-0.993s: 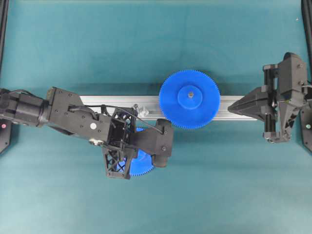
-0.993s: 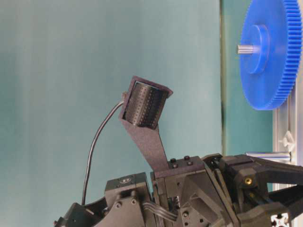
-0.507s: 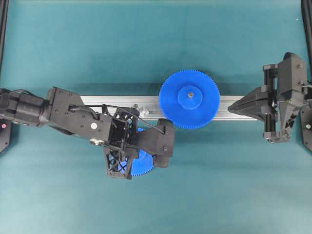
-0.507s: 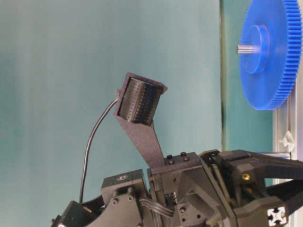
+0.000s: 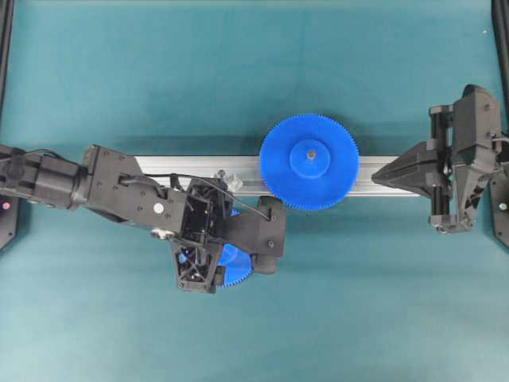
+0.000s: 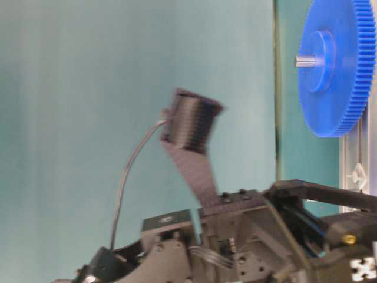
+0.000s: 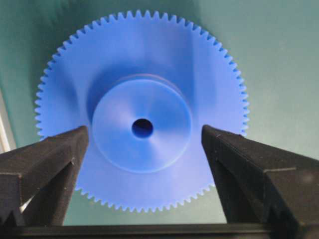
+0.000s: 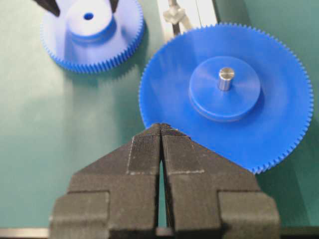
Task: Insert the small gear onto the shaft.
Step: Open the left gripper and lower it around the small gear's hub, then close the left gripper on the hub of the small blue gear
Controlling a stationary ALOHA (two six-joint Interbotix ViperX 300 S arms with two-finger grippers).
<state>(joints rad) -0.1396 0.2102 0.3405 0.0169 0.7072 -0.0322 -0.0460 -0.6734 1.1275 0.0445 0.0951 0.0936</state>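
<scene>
Opening up is the news: the left pincer (image 7: 144,137) was shut a second ago and now stands wide, one finger either side of the small gear's (image 7: 142,112) raised hub, neither touching it in the left wrist view. So no grip yet; I read this as the set-up for a grasp on the hub, with closing the next thing needed.

- Small gear lies flat on the teal worktop (image 5: 238,79), hub and dark centre hole up, just in front of the ribbed aluminium bar (image 5: 159,164). From overhead it is mostly hidden under the left arm, only a blue arc showing (image 5: 236,265).
- Shaft: the small clear-based pin (image 5: 231,178) sits on the bar, just left of the large gear and close to the left wrist. Too small to make out the pin itself. The small gear is beside it, not on it, so insertion is not yet done.
- Large gear (image 5: 308,162) is already seated on its own metal pin (image 8: 225,78) on the bar.
- Right pincer (image 8: 160,130) is closed, empty, parked at the bar's right end, unchanged.

Risk, as I judge it: the hub is round and smooth, so an off-centre close could skate the gear away.
</scene>
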